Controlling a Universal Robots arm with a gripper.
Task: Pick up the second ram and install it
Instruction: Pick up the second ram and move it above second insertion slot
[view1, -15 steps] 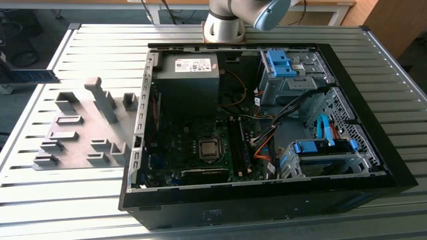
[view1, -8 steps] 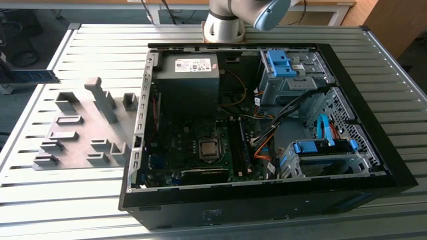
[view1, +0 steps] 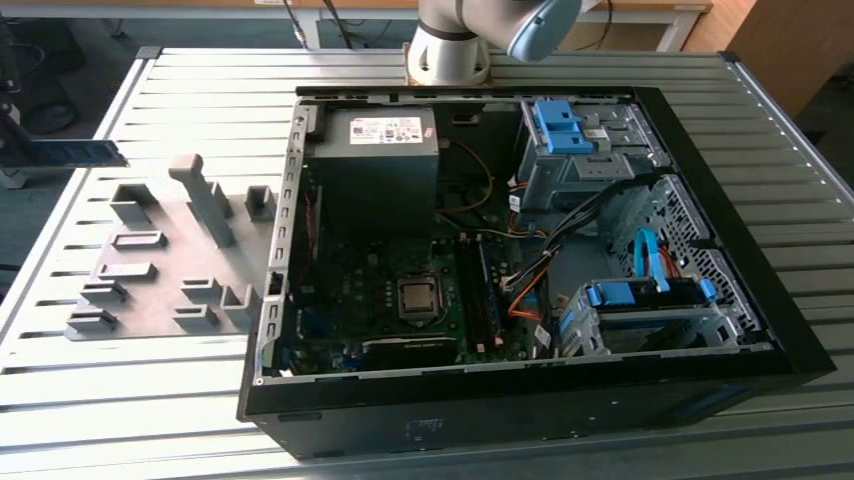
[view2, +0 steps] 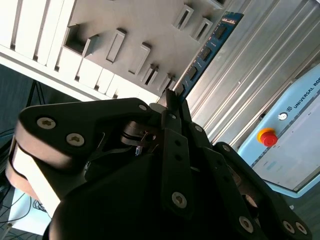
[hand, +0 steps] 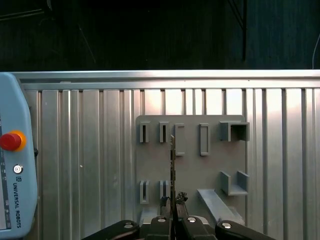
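Robotics lab or workshop. Arm base stands on a slatted aluminium table, with an open PC case and a grey fixture plate. A teach pendant with red button lies there too.

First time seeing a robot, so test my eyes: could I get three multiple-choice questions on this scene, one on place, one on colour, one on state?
1. Where is the second ram?
A) plugged into the motherboard
B) held in the claw near the grey holder plate
C) flat on the floor

2. What colour is the button on the pendant?
A) red
B) green
C) white

3. How is the claw?
A) wide open
B) shut on the ram
C) gripping a cable

Answers: B, the stick juts from the claw; A, red in both wrist views; B, it pinches the stick's end.
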